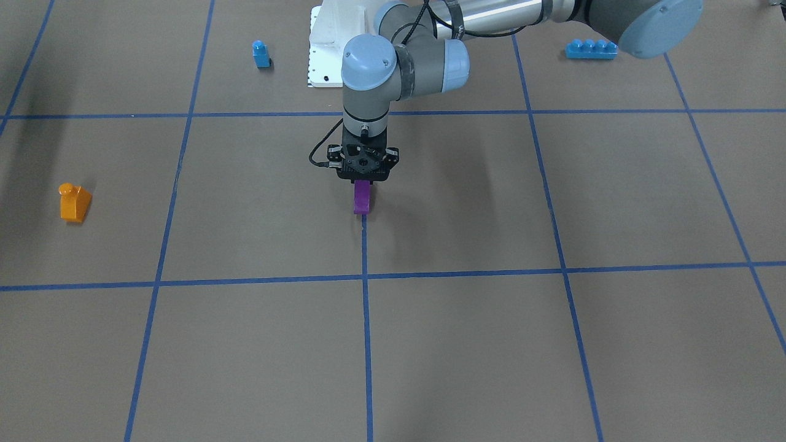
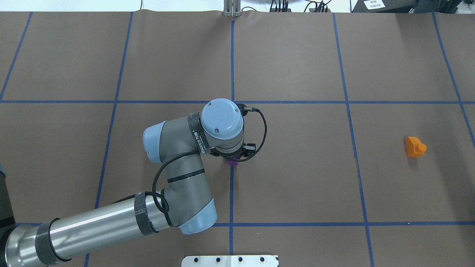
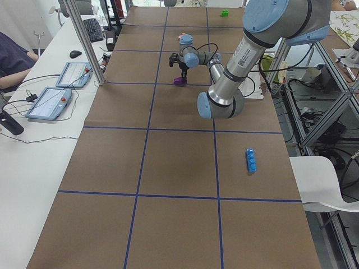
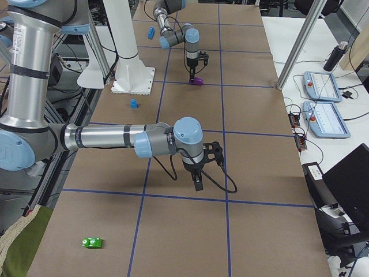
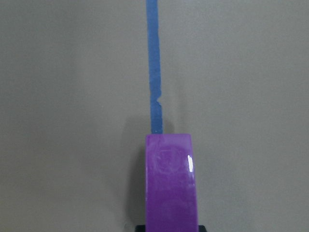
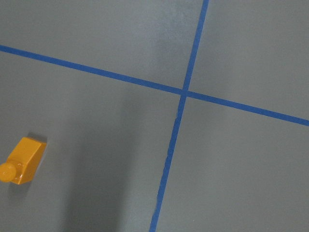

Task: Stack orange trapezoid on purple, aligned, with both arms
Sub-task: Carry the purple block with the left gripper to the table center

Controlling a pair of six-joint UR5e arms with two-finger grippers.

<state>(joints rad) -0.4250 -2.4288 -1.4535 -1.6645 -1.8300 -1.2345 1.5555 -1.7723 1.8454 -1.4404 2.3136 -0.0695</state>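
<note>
The orange trapezoid lies alone at mid-left of the front-facing view, on the brown surface and well apart from everything else. At frame centre, the left hand is clamped on the purple block, low over a blue tape line. The right hand shows only in a side view, so I cannot tell its opening. The orange piece looks light, rigid and slick. It is likely best pinched across its flat parallel sides, clear of slope and stud.

Purple block at blue tape line, orange trapezoid well apart
</note>
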